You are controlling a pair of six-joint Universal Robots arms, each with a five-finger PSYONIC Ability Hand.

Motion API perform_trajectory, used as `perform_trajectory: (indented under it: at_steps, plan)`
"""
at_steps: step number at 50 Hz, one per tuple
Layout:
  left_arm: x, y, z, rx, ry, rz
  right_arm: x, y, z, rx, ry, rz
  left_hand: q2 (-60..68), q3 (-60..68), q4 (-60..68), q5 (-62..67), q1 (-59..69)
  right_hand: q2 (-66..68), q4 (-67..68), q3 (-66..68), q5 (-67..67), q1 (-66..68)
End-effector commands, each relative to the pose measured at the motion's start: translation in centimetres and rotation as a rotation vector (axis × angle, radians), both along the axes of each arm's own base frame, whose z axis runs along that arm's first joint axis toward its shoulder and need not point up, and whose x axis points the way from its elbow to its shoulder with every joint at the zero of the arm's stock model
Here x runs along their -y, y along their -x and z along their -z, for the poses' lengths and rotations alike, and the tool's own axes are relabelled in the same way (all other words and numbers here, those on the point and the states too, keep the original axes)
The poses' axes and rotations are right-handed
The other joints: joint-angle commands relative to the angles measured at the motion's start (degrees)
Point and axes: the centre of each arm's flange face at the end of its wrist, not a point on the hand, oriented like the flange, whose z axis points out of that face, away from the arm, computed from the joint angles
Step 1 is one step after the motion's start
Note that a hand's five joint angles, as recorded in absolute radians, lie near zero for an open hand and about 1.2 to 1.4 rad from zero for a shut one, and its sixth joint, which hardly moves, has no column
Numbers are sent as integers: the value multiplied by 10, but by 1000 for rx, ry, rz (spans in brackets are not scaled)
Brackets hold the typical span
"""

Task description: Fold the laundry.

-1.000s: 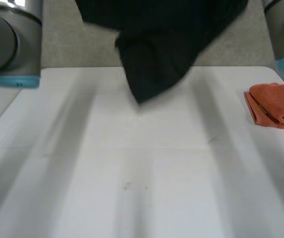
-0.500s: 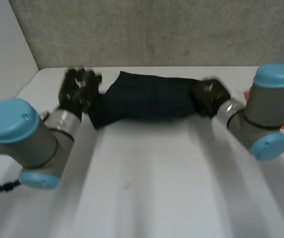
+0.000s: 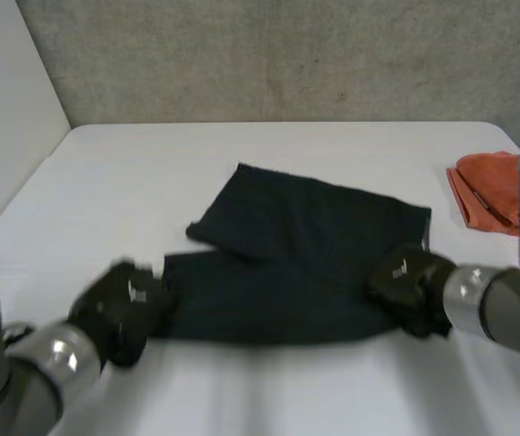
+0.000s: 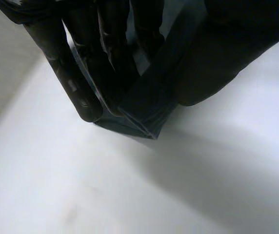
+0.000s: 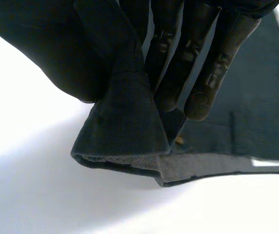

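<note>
A dark garment lies spread on the white table, its far part flat and its near edge doubled. My left hand pinches the near left corner between thumb and fingers. My right hand holds the near right corner, a folded hem clamped between its thumb and fingers. Both hands sit low over the table at the garment's near edge.
A folded orange cloth lies at the table's right edge, beyond my right arm. A grey wall stands behind the table. A white side panel rises at the left.
The garment hung high above the table a second ago. Both hands then carried it to the far side and have now drawn it toward the near side, laying it out flat.
</note>
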Motion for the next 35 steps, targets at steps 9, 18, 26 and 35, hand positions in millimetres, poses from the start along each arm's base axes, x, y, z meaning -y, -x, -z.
perform_trajectory:
  at_steps: [9,18,26,35]
  plan:
    - [18,16,-11,35,167,85,-31,5,-18,54,-46,-63,113,117,111,135,158,123,119,125,137,256]
    - [122,81,6,-132,481,70,37,-2,1,139,176,142,113,117,111,135,158,123,119,125,137,256]
    - [173,126,39,-203,613,98,75,2,28,75,301,262,113,117,111,135,158,123,119,125,137,256]
    - [206,152,58,-295,758,119,97,-2,44,94,367,283,113,117,111,135,158,123,119,125,137,256]
